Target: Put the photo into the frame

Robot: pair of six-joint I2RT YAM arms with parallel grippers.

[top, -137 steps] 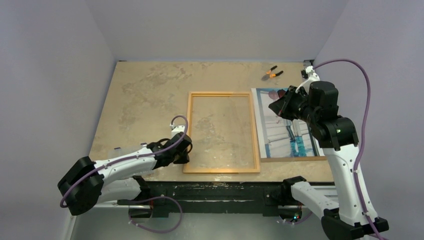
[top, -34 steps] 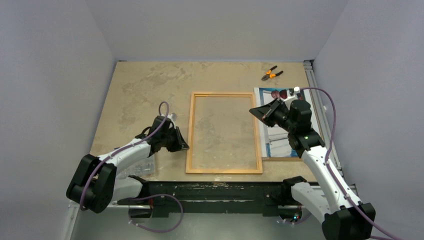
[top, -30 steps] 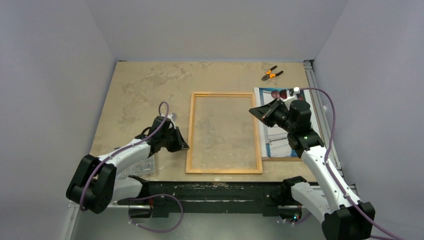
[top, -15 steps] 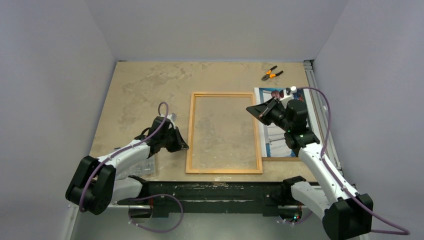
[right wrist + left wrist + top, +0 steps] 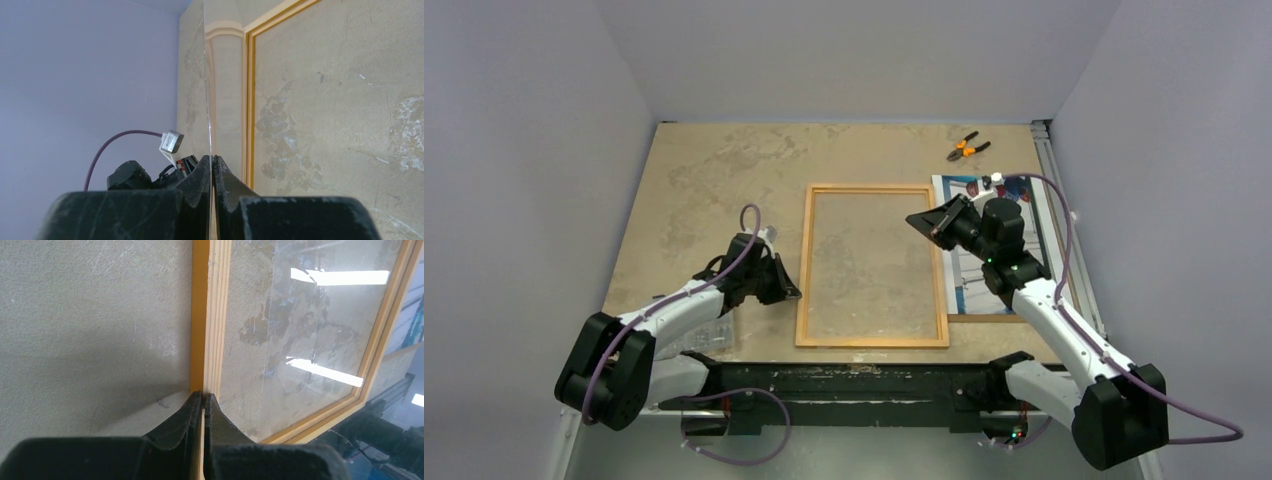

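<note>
The orange-bordered frame (image 5: 874,188) lies flat at the table's middle, with its pane in it. My left gripper (image 5: 792,291) is shut on the frame's left rail (image 5: 200,315), and pale wood shows between the fingertips (image 5: 203,396). The photo (image 5: 966,285) lies to the right of the frame, partly hidden under my right arm. My right gripper (image 5: 914,220) hangs over the frame's right rail, shut on a clear sheet's thin glossy edge. In the right wrist view the clear sheet stands edge-on between the fingers (image 5: 212,159) and mirrors the table.
A brown backing board (image 5: 984,318) shows below the photo's near edge. Orange-handled pliers (image 5: 967,148) lie at the back right. A metal rail (image 5: 1049,160) runs along the table's right side. Walls close in the table at left, right and back.
My right gripper has moved left from over the photo to above the frame's right rail, still pinching the thin sheet. The left jaws closed a little further on the left rail.
</note>
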